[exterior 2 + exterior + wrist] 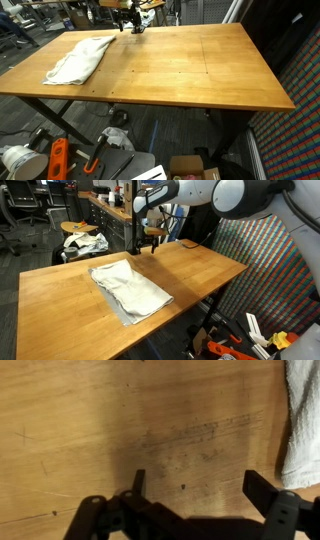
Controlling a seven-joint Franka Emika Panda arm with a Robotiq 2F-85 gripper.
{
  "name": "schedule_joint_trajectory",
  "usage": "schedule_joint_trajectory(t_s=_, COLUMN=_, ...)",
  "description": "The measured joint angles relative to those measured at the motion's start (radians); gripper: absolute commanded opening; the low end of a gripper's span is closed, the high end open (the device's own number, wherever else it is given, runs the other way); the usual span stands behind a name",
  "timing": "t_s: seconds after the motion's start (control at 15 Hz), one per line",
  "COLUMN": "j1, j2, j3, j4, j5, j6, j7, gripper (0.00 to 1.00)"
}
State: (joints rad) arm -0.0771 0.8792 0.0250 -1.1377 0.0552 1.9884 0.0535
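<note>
From where I stand, the black two-fingered gripper [148, 248] hangs fingers-down near the far edge of the long, honey-coloured wooden table [200, 70], low over bare boards. Its fingers [262, 488] are spread wide with nothing between them but wood grain, as the wrist view shows plainly. The rumpled off-white cloth [128, 288] lies flat toward one end of the tabletop, near the gripper but apart from it. In the wrist view only its fuzzy hem [303, 420] peeks in at the right side. It looks dropped loosely rather than folded, with one side bunched, which I'd guess is why it sits askew to the table's edge. The arm's white rounded links [235, 195] reach in from beside a multicoloured woven panel [265, 270], but the gripper hangs near the middle of the table's far edge. Orange tools [58, 158] lie on a dark grey surface beside the table. There's no label, brand or lettering that I can read anywhere
</note>
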Motion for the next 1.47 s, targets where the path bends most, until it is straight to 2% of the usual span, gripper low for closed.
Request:
schedule_joint_trajectory(t_s=0.2, j1=-0.02, j2=-0.105, j3=0.008, j4=-0.132, j5=0.02, j6=-0.02, j7=-0.078, gripper=1.0)
schedule_joint_trajectory(t_s=0.4, j1=-0.016, j2=-0.222, j3=0.011, j4=-0.27, j5=0.022, j6=-0.031, j7=-0.102, gripper=1.0)
schedule_joint_trajectory(t_s=0.8, j1=0.05, j2=-0.461, j3=0.033, j4=-0.548, j5=0.038, j6=0.005, j7=-0.071, gripper=1.0)
schedule_joint_trajectory(t_s=1.13, j1=0.147, j2=-0.649, j3=0.094, j4=-0.763, j5=0.128, j6=0.09, j7=0.058, gripper=1.0)
schedule_joint_trajectory(t_s=1.27, j1=0.2, j2=-0.692, j3=0.12, j4=-0.797, j5=0.133, j6=0.113, j7=0.159, gripper=1.0)
schedule_joint_trajectory(t_s=1.47, j1=0.269, j2=-0.703, j3=0.133, j4=-0.789, j5=0.09, j6=0.115, j7=0.327, gripper=1.0)
